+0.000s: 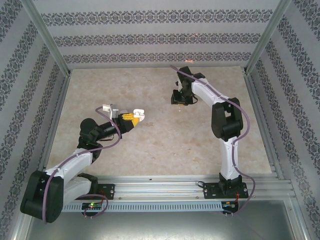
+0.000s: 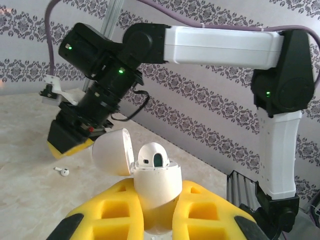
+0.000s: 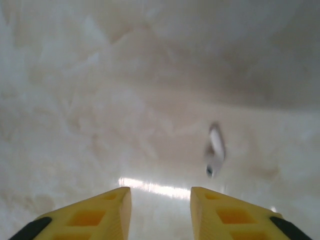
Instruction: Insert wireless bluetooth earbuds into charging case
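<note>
My left gripper [image 2: 156, 202] is shut on the white charging case [image 2: 157, 186], held upright above the table with its lid [image 2: 112, 151] swung open to the left. One white earbud [image 2: 153, 156] sits in the case, its top sticking out. A second earbud [image 2: 62, 171] lies on the table, under my right gripper [image 2: 70, 143]. In the right wrist view that loose earbud [image 3: 215, 149] is blurred, just ahead and right of my open right gripper [image 3: 160, 200], which has nothing between its fingers. From above, the left gripper [image 1: 131, 119] holds the case [image 1: 139, 114] left of the right gripper [image 1: 180, 101].
The table [image 1: 150, 150] is pale marbled beige, boxed in by patterned walls [image 1: 150, 40] and metal frame posts. The right arm [image 2: 225, 47] reaches across the left wrist view. Open tabletop lies between the two grippers and toward the near edge.
</note>
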Robot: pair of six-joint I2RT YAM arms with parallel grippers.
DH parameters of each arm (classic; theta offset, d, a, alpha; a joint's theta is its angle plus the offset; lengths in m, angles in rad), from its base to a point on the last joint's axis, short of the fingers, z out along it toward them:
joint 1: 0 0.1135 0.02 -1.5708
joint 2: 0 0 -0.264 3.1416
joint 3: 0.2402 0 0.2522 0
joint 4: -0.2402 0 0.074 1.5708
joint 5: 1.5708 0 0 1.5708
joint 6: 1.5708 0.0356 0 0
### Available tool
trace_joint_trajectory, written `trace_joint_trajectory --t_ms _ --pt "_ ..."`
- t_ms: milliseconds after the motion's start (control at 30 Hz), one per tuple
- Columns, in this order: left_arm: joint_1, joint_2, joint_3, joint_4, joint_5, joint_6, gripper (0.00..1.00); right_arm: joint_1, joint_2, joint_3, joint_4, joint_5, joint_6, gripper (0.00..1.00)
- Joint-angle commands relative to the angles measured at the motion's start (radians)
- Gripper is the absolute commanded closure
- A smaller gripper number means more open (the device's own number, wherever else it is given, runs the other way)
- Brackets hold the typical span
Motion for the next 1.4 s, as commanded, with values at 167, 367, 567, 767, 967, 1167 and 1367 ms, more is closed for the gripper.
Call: trace_joint_trajectory --t_ms 167,367,567,767,967,1167,1367 --pt "-0.007 0.041 0.030 0.069 0.003 0.040 1.00 -0.018 0.222 0.306 -0.137 -0.049 -0.124 0.78" --pt "-0.006 0.045 0.023 0.070 0.003 0.042 1.00 -0.018 0.260 0.288 -0.157 -0.050 -0.138 0.80" --pt "-0.007 0.034 0.017 0.077 0.003 0.033 1.00 -0.028 0.254 0.218 -0.175 -0.012 -0.139 0.80" --pt "-0.006 0.000 0.008 0.065 0.002 0.027 1.00 -0.057 0.196 0.109 -0.169 0.029 -0.132 0.80" --pt "-0.006 -0.043 -0.003 0.046 -0.006 0.019 1.00 -0.063 0.113 -0.040 -0.135 0.018 -0.115 0.80" --pt "-0.006 -0.086 -0.007 0.017 -0.010 0.019 1.00 -0.042 0.027 -0.191 -0.125 0.023 -0.056 0.73" --pt "-0.008 -0.112 -0.010 0.004 -0.011 0.018 1.00 0.031 -0.086 -0.378 -0.042 -0.060 0.040 0.72"
